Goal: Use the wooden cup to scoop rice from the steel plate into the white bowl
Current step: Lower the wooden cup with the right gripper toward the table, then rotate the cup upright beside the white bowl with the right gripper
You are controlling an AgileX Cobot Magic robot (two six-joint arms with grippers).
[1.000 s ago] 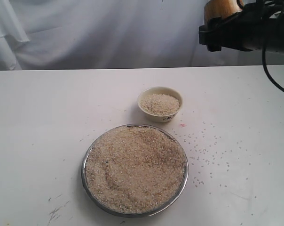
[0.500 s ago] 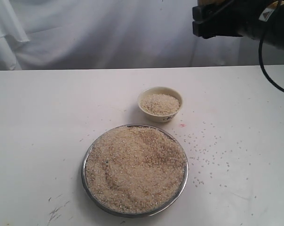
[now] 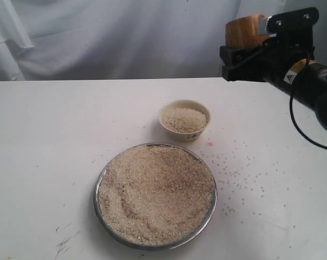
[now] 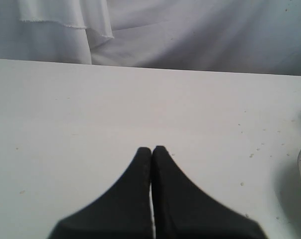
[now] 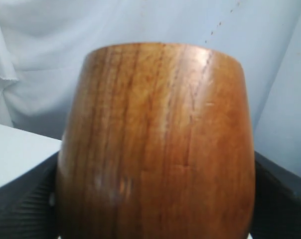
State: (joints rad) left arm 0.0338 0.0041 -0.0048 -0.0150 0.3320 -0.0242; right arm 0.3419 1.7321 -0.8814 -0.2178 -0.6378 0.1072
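The steel plate (image 3: pixel 209 207) lies at the front centre, heaped with rice (image 3: pixel 155 192). Just behind it stands the white bowl (image 3: pixel 184 135), holding rice (image 3: pixel 184 119) nearly to its rim. My right gripper (image 3: pixel 244 51) hovers high above the table, behind and to the right of the bowl, shut on the wooden cup (image 3: pixel 243 30), which stands upright. The glossy brown cup (image 5: pixel 158 144) fills the right wrist view, so its inside is hidden. My left gripper (image 4: pixel 151 149) is shut and empty over bare table; it is out of the exterior view.
Loose rice grains (image 3: pixel 242 179) are scattered on the white table to the right of the plate and bowl. A small pink spot (image 3: pixel 210 144) lies beside the bowl. A white cloth (image 3: pixel 109 38) hangs behind the table. Dark scuffs (image 3: pixel 63 244) mark the front left.
The right gripper with the cup rose partly out of the top of the view, then came back down; the cup shows upright again, slightly left and lower than a second ago.
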